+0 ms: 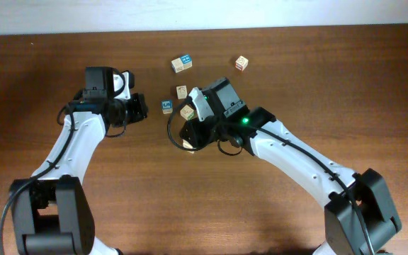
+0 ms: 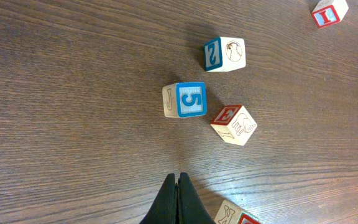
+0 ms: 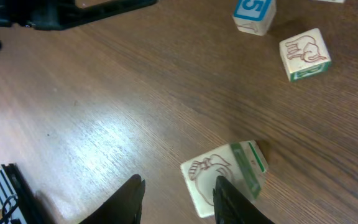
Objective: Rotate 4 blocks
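Evidently the green-edged block (image 3: 225,177) is the one being worked. It sits on another block just beside the right gripper (image 3: 179,199), whose fingers (image 3: 229,202) are held apart w/ nothing clamped between them. The block lies mostly outboard of one finger, w/ only a corner showing in the gap; whether it touches that finger cannot be told. The left gripper (image 2: 178,186) is pressed together and empty, short of the blue 5 block (image 2: 185,99). The red E block (image 2: 234,124) is seen just beside that blue one but apart from it, and the red I block (image 2: 329,11) lies well away at the view's far corner. The cube is judged to be small and wooden, i.e. light, stiff and not fragile, but its smooth painted faces are likely to slip or pivot if pinched on edges or corners. Hold is best taken on two opposite flat side faces, approx. mid-height, w/ the fingers square to them. No long axis can be given for a cube, so orientation is read from the faces only. The line-drawing face is turned up and the green-bordered face toward the right of the wrist view. The sides are skewed vs. the finger line, so alignment is needed before closing.
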`<action>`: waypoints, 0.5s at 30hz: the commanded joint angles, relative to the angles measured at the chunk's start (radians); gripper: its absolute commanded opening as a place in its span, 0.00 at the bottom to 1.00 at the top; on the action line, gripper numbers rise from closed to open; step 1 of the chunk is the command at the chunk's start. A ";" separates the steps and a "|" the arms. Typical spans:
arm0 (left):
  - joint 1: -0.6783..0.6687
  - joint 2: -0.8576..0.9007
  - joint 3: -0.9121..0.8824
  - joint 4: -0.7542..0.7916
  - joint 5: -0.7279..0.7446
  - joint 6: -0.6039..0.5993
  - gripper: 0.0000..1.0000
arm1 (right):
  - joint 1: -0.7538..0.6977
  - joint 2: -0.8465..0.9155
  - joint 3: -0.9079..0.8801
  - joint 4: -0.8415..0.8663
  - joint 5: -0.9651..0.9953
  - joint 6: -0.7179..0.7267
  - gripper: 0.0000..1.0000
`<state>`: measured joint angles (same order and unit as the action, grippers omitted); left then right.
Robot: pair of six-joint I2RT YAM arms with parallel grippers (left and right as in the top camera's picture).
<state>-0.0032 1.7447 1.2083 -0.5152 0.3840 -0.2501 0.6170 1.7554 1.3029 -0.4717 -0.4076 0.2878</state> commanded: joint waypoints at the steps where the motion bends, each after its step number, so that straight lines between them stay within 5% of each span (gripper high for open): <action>1: 0.005 -0.027 0.018 0.002 -0.008 0.020 0.00 | 0.024 0.011 0.065 -0.010 0.009 -0.019 0.38; 6: 0.008 -0.061 0.018 0.002 -0.014 0.043 0.03 | 0.023 -0.012 0.187 -0.138 0.028 -0.075 0.49; 10: 0.009 -0.192 0.018 0.002 -0.019 0.129 0.48 | 0.022 -0.115 0.228 -0.227 0.138 -0.075 0.66; 13: 0.009 -0.306 0.018 -0.017 -0.079 0.133 0.91 | 0.022 -0.269 0.228 -0.312 0.292 -0.074 0.93; 15: 0.009 -0.322 0.018 -0.041 -0.123 0.133 0.99 | 0.023 -0.405 0.228 -0.387 0.410 -0.074 0.99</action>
<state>-0.0002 1.4479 1.2102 -0.5343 0.3229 -0.1333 0.6338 1.4731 1.5059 -0.8097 -0.1547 0.2146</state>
